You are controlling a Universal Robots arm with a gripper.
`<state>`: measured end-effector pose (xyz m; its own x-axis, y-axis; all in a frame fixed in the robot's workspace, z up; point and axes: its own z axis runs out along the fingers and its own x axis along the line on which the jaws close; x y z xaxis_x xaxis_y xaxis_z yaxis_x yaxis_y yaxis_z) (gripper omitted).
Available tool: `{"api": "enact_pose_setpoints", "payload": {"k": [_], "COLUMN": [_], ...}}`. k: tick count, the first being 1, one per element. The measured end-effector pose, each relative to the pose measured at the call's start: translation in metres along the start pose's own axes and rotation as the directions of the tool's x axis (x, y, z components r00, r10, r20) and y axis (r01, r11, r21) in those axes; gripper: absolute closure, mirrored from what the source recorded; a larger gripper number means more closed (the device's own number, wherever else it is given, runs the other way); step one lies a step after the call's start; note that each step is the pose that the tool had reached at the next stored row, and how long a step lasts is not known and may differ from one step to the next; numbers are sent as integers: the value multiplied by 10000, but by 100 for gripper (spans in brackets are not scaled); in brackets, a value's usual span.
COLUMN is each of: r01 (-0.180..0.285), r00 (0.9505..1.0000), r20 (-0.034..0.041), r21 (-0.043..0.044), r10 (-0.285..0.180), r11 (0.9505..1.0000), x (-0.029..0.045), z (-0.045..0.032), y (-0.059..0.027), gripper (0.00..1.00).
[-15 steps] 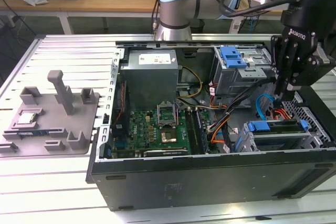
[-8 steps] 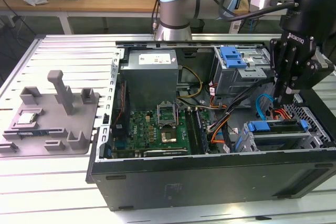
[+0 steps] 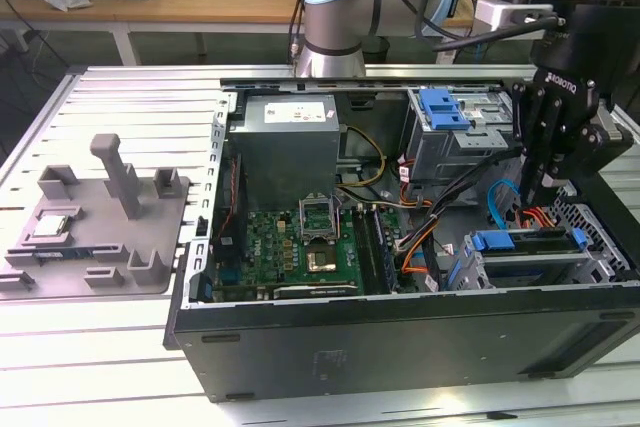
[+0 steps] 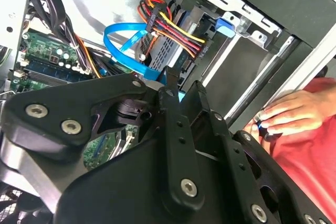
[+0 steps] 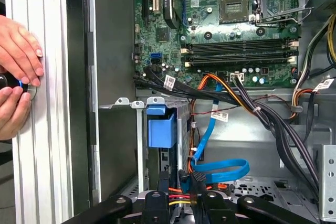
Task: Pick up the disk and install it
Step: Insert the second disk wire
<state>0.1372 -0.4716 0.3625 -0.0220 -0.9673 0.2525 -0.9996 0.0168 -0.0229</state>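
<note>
Exterior view: we judge the disk (image 3: 528,259) stiff, fairly heavy, best gripped by its edges; claw (image 3: 541,190) state untellable.

The arm is seen reaching down at the exterior view's right, its black gripper (image 3: 535,192) pointed downward with the fingers (image 3: 528,185) drawn close together. In the first wrist view, a person's two hands (image 5: 18,72) are held together, fingertips curled around something small.
</note>
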Motion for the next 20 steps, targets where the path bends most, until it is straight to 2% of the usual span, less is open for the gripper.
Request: {"api": "enact_pose_setpoints", "payload": {"k": [7, 9, 10, 12, 17, 18, 19, 20], "r01": [0, 0, -2, -5, -7, -8, -9, -10], "r00": [10000, 10000, 10000, 9993, 9985, 9983, 9980, 9978], "r20": [4, 31, 86, 362, 552, 588, 634, 661], "r21": [0, -1, -2, -8, -12, -13, -14, -15], "r10": [0, 0, 2, 5, 8, 9, 10, 11], "r11": [10000, 10000, 10000, 10000, 10000, 10000, 10000, 10000], "x": [-4, -5, -5, 20, 104, 110, 119, 125], "z": [16, 18, 19, 25, 46, 48, 51, 52], "y": [1, 1, 2, 1, -1, -1, -1, -1], "gripper": [70, 70, 70, 70, 70, 71, 78, 78]}}
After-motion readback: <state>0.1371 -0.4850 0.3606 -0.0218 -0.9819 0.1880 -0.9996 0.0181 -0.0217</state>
